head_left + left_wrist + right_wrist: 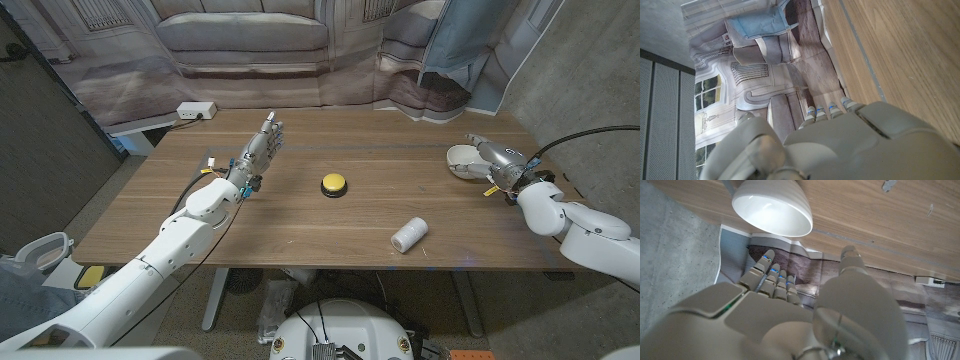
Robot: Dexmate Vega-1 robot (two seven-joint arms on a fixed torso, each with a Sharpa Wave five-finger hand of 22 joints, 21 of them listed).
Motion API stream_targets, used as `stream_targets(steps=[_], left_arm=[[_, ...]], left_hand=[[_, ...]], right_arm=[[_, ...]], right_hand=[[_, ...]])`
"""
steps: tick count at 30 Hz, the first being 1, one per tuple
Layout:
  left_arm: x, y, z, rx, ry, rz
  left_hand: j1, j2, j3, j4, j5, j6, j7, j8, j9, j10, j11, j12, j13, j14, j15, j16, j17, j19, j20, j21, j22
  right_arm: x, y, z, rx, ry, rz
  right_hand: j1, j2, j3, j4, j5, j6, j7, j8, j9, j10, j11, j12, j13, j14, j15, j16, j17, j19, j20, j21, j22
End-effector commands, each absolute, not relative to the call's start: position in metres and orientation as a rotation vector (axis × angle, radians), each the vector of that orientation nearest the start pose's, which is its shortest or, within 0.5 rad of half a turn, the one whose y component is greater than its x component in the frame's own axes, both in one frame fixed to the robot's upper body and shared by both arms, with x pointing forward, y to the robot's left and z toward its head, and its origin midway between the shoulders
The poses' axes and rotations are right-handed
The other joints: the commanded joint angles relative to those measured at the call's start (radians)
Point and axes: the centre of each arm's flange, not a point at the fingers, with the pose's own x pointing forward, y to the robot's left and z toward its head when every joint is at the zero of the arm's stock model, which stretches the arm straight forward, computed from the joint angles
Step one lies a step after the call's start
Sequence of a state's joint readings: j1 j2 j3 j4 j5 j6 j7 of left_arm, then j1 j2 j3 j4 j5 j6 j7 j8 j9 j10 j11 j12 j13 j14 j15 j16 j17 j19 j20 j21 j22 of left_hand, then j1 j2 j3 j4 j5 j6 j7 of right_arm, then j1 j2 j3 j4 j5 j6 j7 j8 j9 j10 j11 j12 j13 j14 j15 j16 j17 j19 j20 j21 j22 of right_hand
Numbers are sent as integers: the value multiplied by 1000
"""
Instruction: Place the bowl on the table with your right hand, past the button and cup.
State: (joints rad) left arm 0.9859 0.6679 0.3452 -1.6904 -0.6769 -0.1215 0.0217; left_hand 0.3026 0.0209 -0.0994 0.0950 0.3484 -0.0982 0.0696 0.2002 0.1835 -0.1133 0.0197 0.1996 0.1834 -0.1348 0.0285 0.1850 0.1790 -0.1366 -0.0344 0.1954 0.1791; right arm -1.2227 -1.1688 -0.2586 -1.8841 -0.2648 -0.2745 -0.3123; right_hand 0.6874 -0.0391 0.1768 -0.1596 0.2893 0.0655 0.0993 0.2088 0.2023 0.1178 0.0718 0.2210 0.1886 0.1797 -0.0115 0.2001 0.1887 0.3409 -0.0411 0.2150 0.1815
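Beside bowl [774, 207], right hand [790, 315] empty.

Left arm comes in from the bottom-left corner and stretches diagonally up across the table, white shell segments with some cabling bunched at the wrist. The left hand [264, 143] is at the far end of that reach, standing on its edge with the fingers straight, held together and pointing away from the robot, nothing in it. From its own wrist cam you just see the back of the hand [850, 145] and the fingertips poking past it.

Right arm enters from the right side, forearm angled inward. The right hand [492, 157] sits near the right edge; the fingers [771, 277] look loosely extended with the thumb apart, probably not holding anything, though the head view is too small to be sure.
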Motion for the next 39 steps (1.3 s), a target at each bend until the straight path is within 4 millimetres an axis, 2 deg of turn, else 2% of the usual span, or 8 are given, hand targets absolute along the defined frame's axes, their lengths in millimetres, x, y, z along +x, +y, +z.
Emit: stream_targets(steps=[1, 15, 22, 39], left_arm=[[589, 256, -12, 44, -575, -332], [588, 260, -11, 45, -579, -326], [584, 264, -6, 43, -594, -320], [584, 267, -7, 43, -582, -309]], left_hand=[[-6, 1, -9, 2, 1, 1, -3, -4, 2, -6, -3, 0, 3, -3, 1, 2, 4, -12, -32, 4, 2], [-6, 1, -16, 3, 2, 1, -2, -5, 2, -6, -3, 0, 3, -3, 0, 2, 4, -13, -31, 4, 2], [-6, 2, -19, 3, 2, 5, -3, -3, 2, -2, -3, 2, 3, -2, 0, 3, 4, -10, -31, 5, 2], [-5, 4, -23, 4, 3, 6, -3, -3, 2, -1, -4, 2, 3, -2, -1, 2, 3, -10, -31, 5, 2]], right_arm=[[543, -398, -20, -1404, -449, -301], [548, -392, -19, -1455, -419, -320], [549, -390, -16, -1487, -393, -324], [562, -389, -17, -1545, -346, -329]], right_hand=[[19, 0, 3, 7, 11, 21, -5, 12, 5, 25, -2, 9, 2, 19, -6, 7, 1, 17, -16, 8, 1], [31, 0, 5, 8, 14, 44, -19, 19, 6, 44, -4, 15, 2, 32, -8, 7, 1, 30, -14, 8, 1], [50, -3, 8, 3, 19, 62, -2, 23, 5, 63, -3, 19, 1, 50, -9, 8, 0, 45, -13, 10, 0], [100, -8, 17, -3, 35, 115, -28, 35, 2, 109, -18, 31, 1, 90, -31, 11, -1, 71, -30, 11, 1]])
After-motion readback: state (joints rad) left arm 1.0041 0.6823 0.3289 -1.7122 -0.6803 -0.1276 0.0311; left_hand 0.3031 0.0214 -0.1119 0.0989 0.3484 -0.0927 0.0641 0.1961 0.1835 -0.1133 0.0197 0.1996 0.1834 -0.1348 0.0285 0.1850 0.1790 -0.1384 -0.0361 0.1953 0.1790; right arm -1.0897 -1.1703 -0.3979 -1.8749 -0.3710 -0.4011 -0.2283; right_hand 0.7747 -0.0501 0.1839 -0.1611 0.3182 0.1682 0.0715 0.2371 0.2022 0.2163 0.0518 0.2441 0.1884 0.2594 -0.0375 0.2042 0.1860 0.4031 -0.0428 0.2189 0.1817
